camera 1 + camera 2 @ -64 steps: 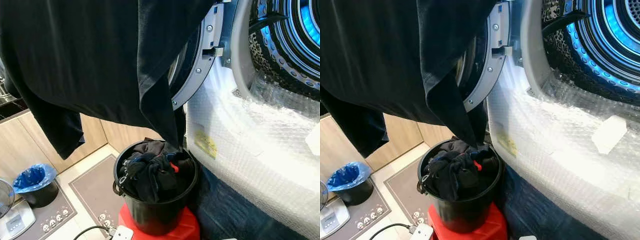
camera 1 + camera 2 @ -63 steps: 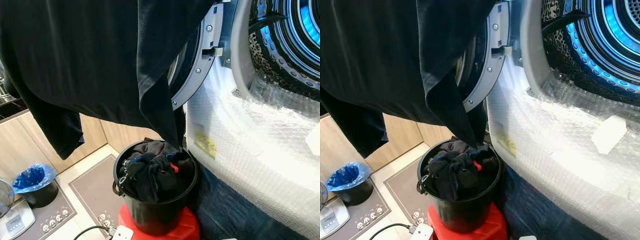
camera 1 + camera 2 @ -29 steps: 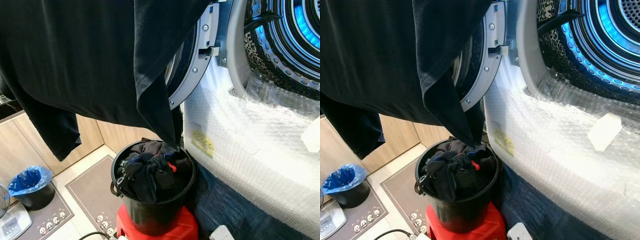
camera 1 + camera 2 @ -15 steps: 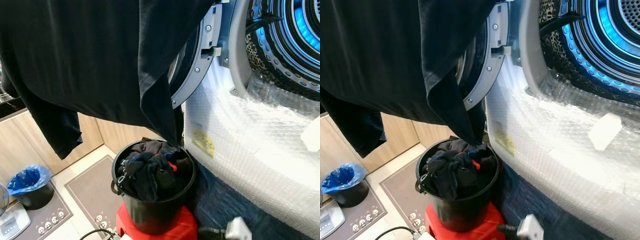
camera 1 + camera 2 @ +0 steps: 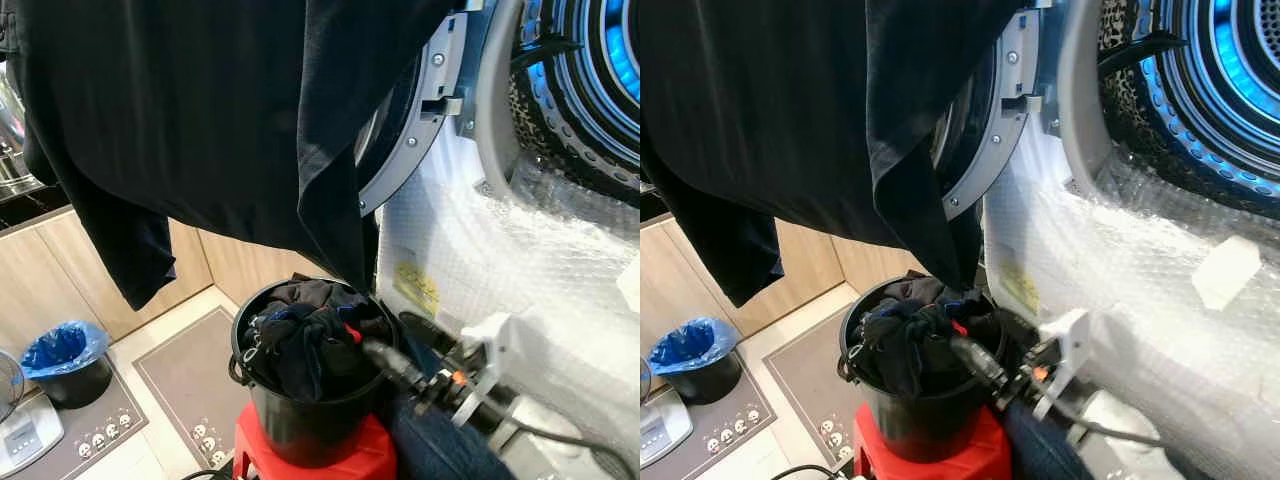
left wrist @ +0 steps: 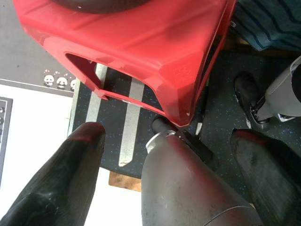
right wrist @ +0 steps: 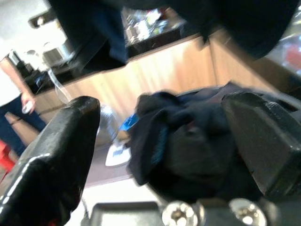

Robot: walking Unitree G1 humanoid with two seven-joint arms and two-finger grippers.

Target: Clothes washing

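A black bucket [image 5: 300,415] packed with dark clothes [image 5: 305,340] stands on a red stool [image 5: 300,458] beside the washing machine. A large black garment [image 5: 220,110] hangs down from above the frame, its lowest corner reaching the bucket's rim. The machine's door [image 5: 425,110] is swung open and its drum [image 5: 590,70] glows blue. My right gripper [image 5: 385,332] comes in from the lower right, open, its fingers [image 5: 395,365] at the bucket's right rim over the clothes [image 7: 188,150]. My left gripper [image 6: 169,134] hangs open low beside the stool [image 6: 155,42].
Bubble wrap [image 5: 520,260] covers the washer's front. A small bin with a blue bag [image 5: 65,355] and a scale [image 5: 25,435] sit on the floor at left, near a grey mat [image 5: 190,380]. Wooden cabinets [image 5: 40,290] stand behind. A person [image 7: 11,94] stands in the background.
My right arm has risen into view from the lower right and brought its open fingers to the bucket's rim. The camera has shifted slightly; bucket and hanging garment stay put.
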